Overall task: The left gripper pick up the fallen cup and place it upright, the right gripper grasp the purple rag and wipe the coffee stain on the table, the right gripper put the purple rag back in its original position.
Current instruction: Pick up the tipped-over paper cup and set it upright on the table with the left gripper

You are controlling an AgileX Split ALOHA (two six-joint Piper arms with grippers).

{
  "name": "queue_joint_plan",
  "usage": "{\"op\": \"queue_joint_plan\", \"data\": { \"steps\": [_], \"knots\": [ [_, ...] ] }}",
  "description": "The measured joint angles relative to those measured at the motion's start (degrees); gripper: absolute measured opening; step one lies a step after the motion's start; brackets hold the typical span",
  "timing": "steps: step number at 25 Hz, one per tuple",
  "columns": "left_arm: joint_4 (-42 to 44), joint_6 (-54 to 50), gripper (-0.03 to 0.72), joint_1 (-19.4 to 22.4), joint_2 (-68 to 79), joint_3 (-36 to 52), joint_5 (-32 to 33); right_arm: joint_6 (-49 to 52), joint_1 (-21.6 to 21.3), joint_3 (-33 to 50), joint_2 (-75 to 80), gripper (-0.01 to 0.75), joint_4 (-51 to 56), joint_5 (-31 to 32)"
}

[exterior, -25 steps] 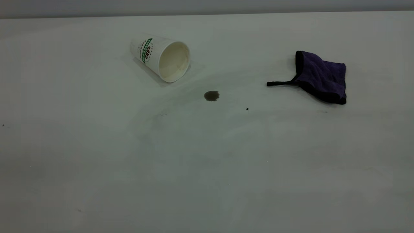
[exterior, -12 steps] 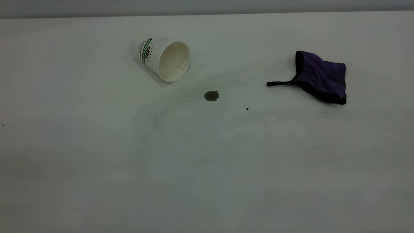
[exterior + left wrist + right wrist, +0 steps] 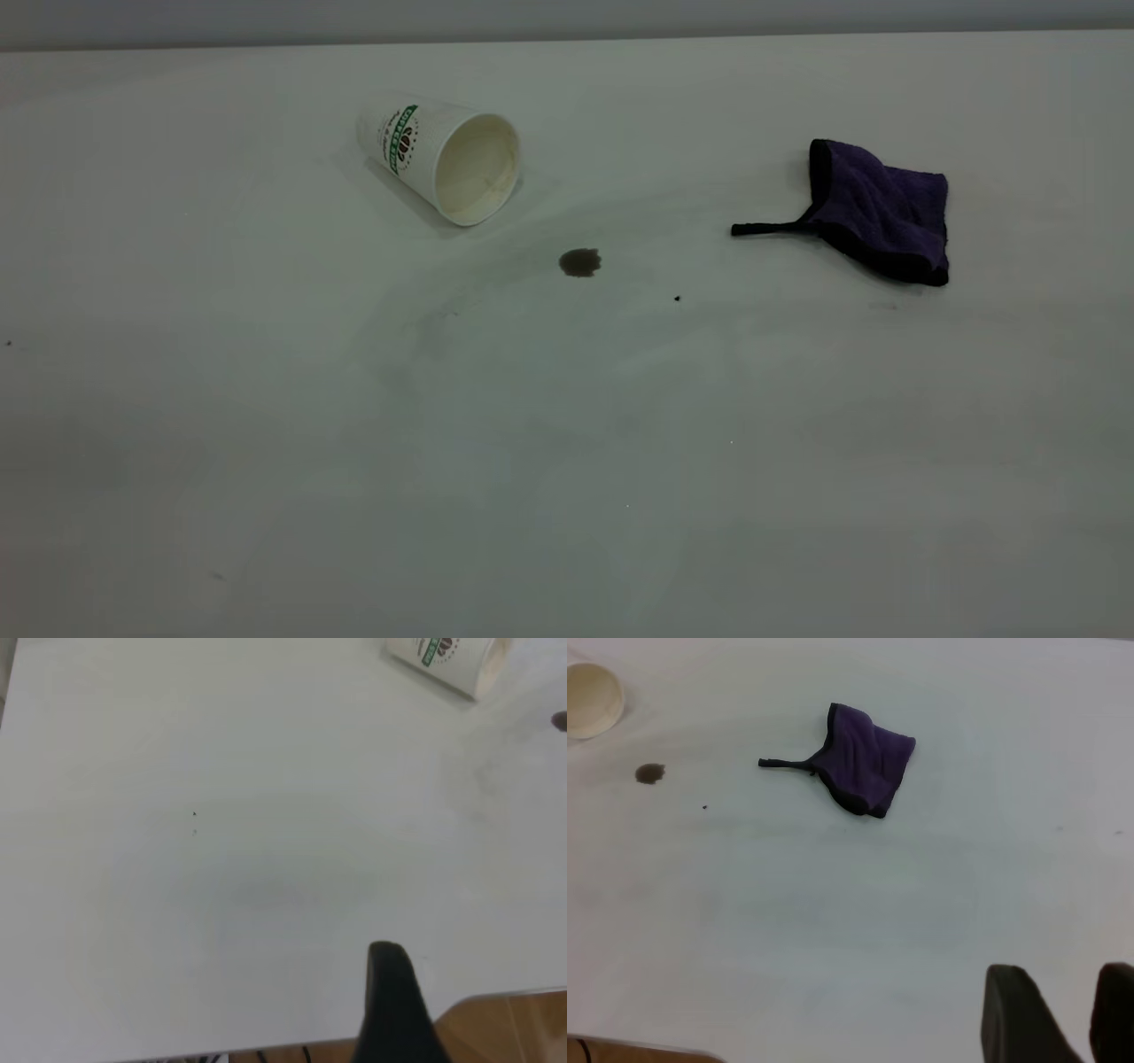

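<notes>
The cup (image 3: 443, 155) lies on its side at the back left of the table (image 3: 567, 461), its mouth facing front right. The coffee stain (image 3: 579, 262) sits just in front of the mouth. The purple rag (image 3: 881, 213) lies crumpled at the back right, its strap pointing left. Neither gripper shows in the exterior view. In the left wrist view only one black finger (image 3: 390, 992) of my left gripper shows, above the table's near edge and far from the cup (image 3: 447, 656). My right gripper (image 3: 1063, 992) is open and empty, well short of the rag (image 3: 864, 762).
A tiny black speck (image 3: 677, 299) lies right of the stain. Faint smears cross the middle of the table. The table's near edge and a brown wooden floor (image 3: 505, 1028) show in the left wrist view.
</notes>
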Motion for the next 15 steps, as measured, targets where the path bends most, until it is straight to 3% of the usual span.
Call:
{"op": "queue_joint_plan", "data": {
  "steps": [4, 10, 15],
  "knots": [
    [0.89, 0.0, 0.542, 0.0, 10.62, -2.43, -2.77, 0.0, 0.0, 0.0, 0.0, 0.238, 0.0, 0.0],
    [6.75, -0.93, 0.542, 0.0, 35.78, -8.74, -13.28, 0.0, 0.0, 0.0, 0.0, 0.238, 0.0, 0.0],
    [7.45, -1.04, 0.603, 0.0, 56.12, -15.75, -20.8, 0.0, 0.0, 0.0, 0.0, 0.238, 0.0, 0.0]
  ]
}}
